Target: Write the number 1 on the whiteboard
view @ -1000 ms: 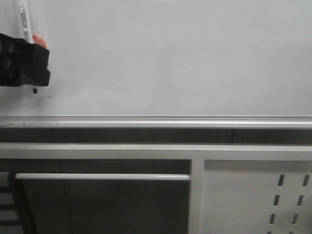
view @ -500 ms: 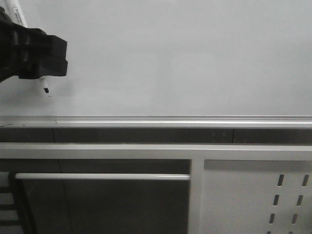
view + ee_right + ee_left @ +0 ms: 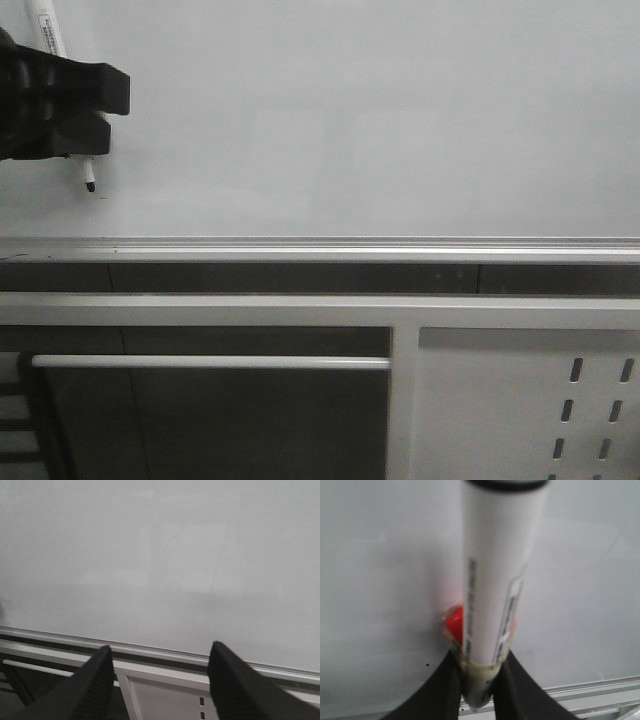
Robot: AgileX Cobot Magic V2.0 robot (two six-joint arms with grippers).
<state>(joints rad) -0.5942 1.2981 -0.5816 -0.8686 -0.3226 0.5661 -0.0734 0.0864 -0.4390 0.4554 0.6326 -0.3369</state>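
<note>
The whiteboard (image 3: 380,120) fills the upper part of the front view, with a silver bottom edge (image 3: 320,245). My left gripper (image 3: 95,115) is at the far left, shut on a white marker (image 3: 47,30). The marker's black tip (image 3: 90,183) points down, close to the board. In the left wrist view the marker (image 3: 497,575) stands between the black fingers (image 3: 440,695), with a red piece (image 3: 454,625) behind it. No number 1 shows; only a tiny black speck (image 3: 101,197) lies near the tip. My right gripper (image 3: 160,680) is open and empty, facing the whiteboard (image 3: 160,555).
Below the board runs a dark gap and a white frame. A white horizontal bar (image 3: 210,362) crosses the lower left. A white perforated metal panel (image 3: 530,400) stands at the lower right.
My left gripper has shifted right and slightly up with the marker. The marker's tip now shows below the gripper. No stroke has appeared on the board.
</note>
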